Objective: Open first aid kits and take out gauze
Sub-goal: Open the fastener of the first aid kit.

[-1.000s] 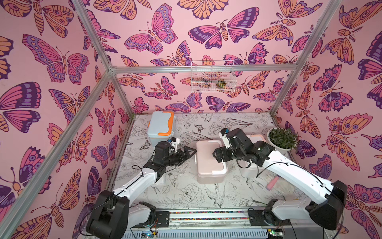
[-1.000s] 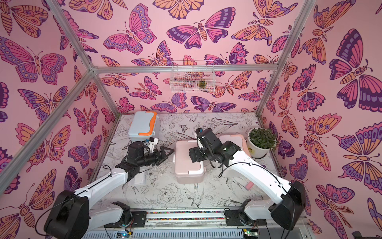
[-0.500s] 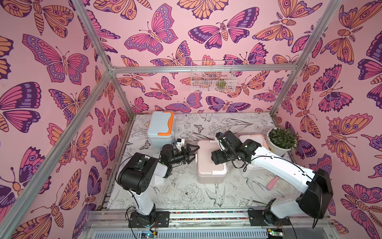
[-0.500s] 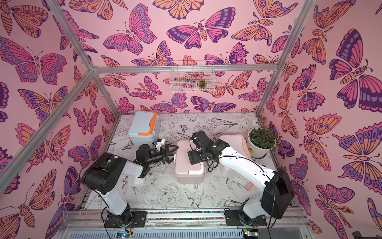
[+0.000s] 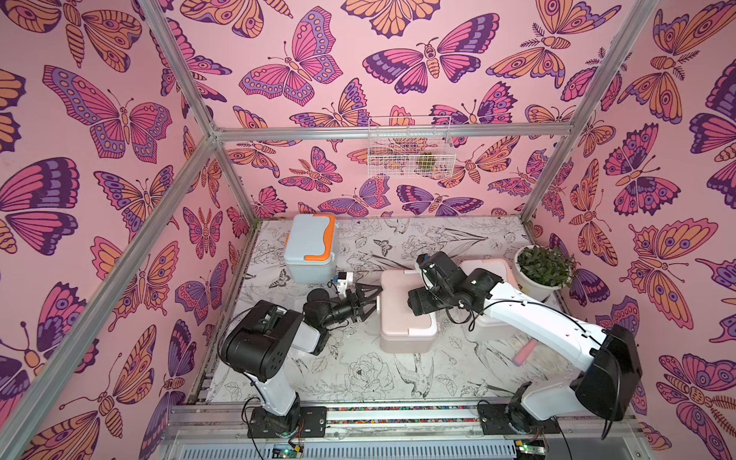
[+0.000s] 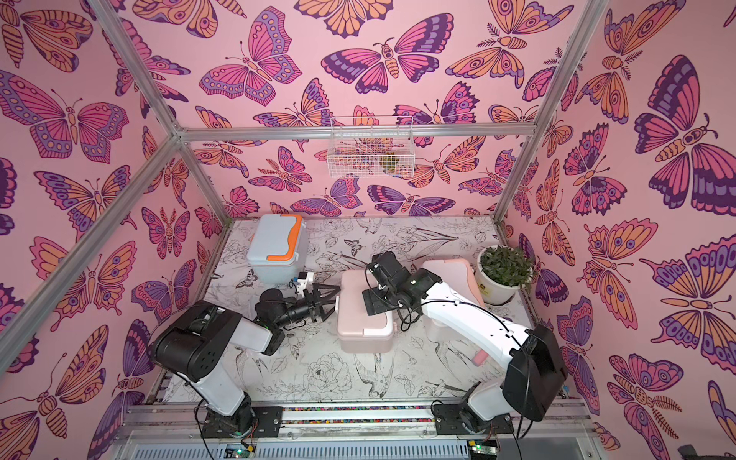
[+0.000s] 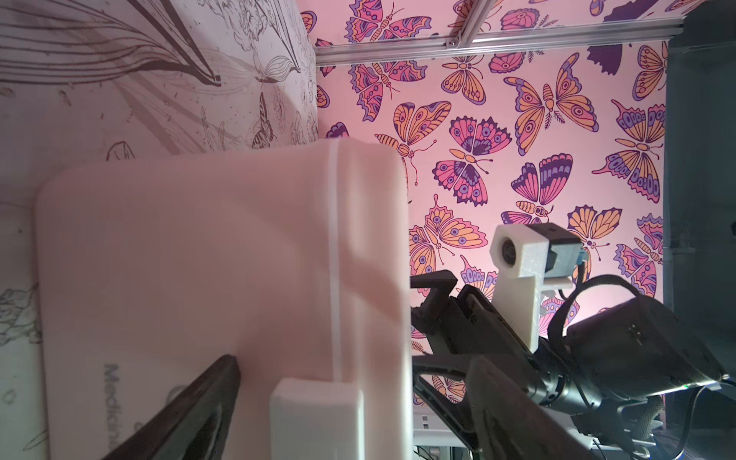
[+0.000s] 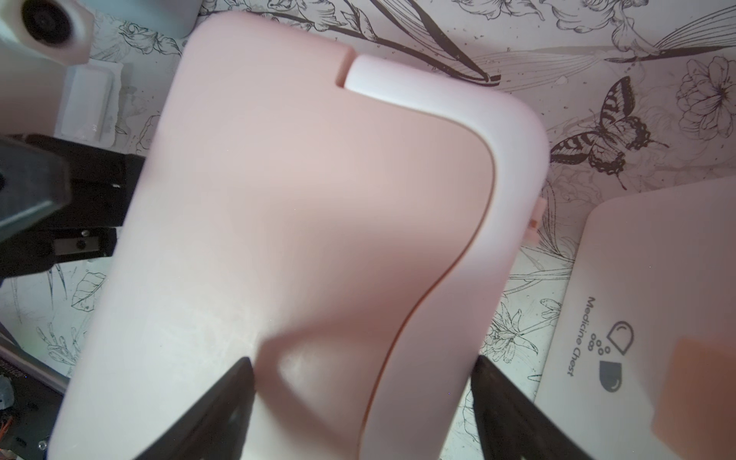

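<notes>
**Both grippers at the closed beige-pink kit [image 5: 402, 330], table [image 5: 358, 378] centre.**
Left gripper [image 5: 373, 302], jaws spread, straddles the kit's 9 o'clock edge. Right gripper [image 8: 362, 398], jaws spread, hovers over the lid from 3 o'clock. Blue-grey kit [image 5: 310, 251] at 10 o'clock, white kit [image 5: 488, 267] at 2 o'clock. A gauze packet [image 8: 89, 103] lies beside the beige-pink kit.

Both top views look steeply down from the front onto the whole table [image 5: 358, 374]. Both wrist cameras share the pink case [image 7: 191, 259], very near.

the table [image 5: 358, 378] lies open in front, while the beige-pink case [image 5: 398, 318], white case [image 5: 490, 267] and plant pot [image 5: 535, 278] crowd its right.
</notes>
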Controlling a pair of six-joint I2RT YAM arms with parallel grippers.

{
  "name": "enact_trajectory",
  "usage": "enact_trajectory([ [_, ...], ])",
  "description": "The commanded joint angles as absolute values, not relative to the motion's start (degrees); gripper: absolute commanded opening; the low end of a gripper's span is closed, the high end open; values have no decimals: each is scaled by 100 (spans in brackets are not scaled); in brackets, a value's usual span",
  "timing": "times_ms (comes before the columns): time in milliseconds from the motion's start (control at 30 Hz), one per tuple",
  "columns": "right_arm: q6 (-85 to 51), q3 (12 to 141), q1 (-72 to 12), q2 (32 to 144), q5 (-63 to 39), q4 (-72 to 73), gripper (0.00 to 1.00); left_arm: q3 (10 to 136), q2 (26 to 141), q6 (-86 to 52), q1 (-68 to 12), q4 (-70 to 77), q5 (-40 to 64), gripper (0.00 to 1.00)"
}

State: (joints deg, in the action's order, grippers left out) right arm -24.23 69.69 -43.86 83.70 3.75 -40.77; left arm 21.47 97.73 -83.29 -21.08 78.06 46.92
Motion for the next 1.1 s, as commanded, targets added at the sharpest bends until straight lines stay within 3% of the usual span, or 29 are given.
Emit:
enact_trajectory([
  [0,-2340,6729,-4438,8780,320,-4544,83,1962,9586,-8425,-2309,8102,4958,90],
  [167,-2352,6706,-4438,8788,299,-4518,82,1942,9428,-8402,-2423,8029,4863,86],
  [433,-2354,6627,-4438,8787,271,-4487,81,2003,9406,-8356,-2435,7924,4834,70],
  [800,-2381,6638,-4439,9154,634,-4656,81,1942,8586,-8189,-2430,7209,4786,69],
  [1067,-2426,6576,-4438,9399,778,-4684,81,1942,7423,-7637,-2404,5575,4670,70],
])
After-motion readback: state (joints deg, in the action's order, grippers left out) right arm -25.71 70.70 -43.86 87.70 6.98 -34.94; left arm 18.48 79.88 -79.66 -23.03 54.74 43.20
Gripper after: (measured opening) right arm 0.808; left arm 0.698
